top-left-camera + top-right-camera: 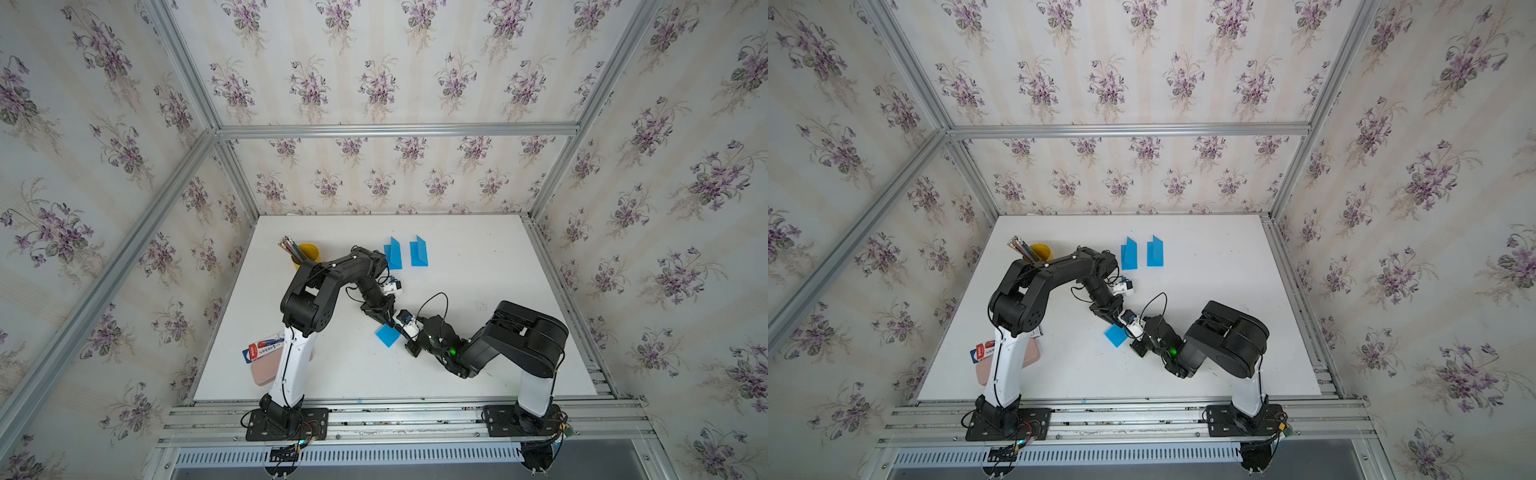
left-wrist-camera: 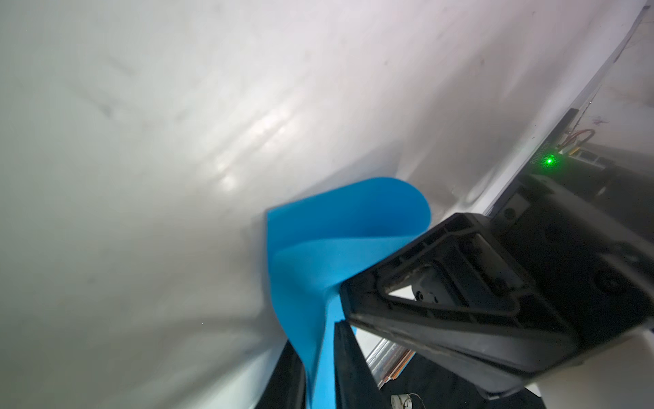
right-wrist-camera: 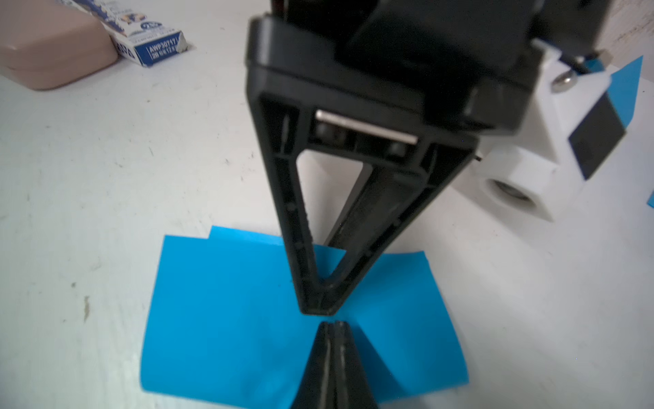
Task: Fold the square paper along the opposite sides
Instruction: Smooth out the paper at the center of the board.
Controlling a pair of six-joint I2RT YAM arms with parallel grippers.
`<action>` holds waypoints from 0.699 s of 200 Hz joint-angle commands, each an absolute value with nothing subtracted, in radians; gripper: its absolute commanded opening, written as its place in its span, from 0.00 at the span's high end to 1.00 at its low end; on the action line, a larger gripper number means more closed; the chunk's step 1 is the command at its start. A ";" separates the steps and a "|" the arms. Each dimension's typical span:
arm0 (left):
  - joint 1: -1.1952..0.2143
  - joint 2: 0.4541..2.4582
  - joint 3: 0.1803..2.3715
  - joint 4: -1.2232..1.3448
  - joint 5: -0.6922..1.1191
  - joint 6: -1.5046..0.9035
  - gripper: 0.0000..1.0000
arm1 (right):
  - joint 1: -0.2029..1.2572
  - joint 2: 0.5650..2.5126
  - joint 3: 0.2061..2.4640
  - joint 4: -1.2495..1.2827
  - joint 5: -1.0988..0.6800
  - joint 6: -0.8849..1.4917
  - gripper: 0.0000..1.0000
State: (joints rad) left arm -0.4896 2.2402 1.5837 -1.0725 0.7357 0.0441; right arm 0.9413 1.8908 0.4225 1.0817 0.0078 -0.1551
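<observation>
- Floral-papered walls in an aluminium frame box in a white table. Clock convention: 12 is at the far wall.
- Top views: you have the square paper, blue, just short of table centre toward 6.
- The left gripper comes onto it from 11 and the right gripper from 4. Their tips almost meet over the sheet's 1 o'clock side.
- Two folded blue sheets stand at 12, and a yellow pencil cup is at 10. A pink case and a box lie at 8. All of these are well apart from the work.
- Left wrist view: the sheet is bent over in a soft loop, not creased. Its lower part runs between the left fingers, so enter that gripper as loose around the paper. The right gripper's body is close against the loop.
- Right wrist view: the right jaws are pressed together, with their tips down on the top layer just beside the left tips. You cannot tell whether they pinch any paper. The top layer's far edge lies slightly off the lower one.
- Handling, judged: the sheet is thin, near weightless, floppy yet springy. It will likely slide on the smooth table and reopen if let go.
- Take it at the matched free edges, and pin those before you flatten the bend.
</observation>
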 commanded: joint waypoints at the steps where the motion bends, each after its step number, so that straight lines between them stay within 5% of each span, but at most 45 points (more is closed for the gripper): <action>1: -0.490 2.240 1.576 -1.048 0.713 0.039 0.81 | 0.949 1.896 0.407 1.037 0.066 -0.158 1.00; 20: -0.490 2.235 1.559 -1.032 0.723 0.031 0.81 | 0.950 1.894 0.406 1.035 0.081 -0.156 1.00; 63: -0.489 2.238 1.533 -1.022 0.704 0.023 1.00 | 0.957 1.862 0.390 1.032 0.082 -0.132 1.00; 140: -0.489 2.258 1.572 -1.090 0.660 0.057 0.99 | 0.962 1.748 0.344 1.137 0.001 -0.105 1.00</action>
State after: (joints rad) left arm -0.4911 2.2406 1.5600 -1.0580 0.7532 0.0265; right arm 0.9600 1.7603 0.3374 1.0676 0.0391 -0.1101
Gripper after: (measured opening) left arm 0.060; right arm 0.065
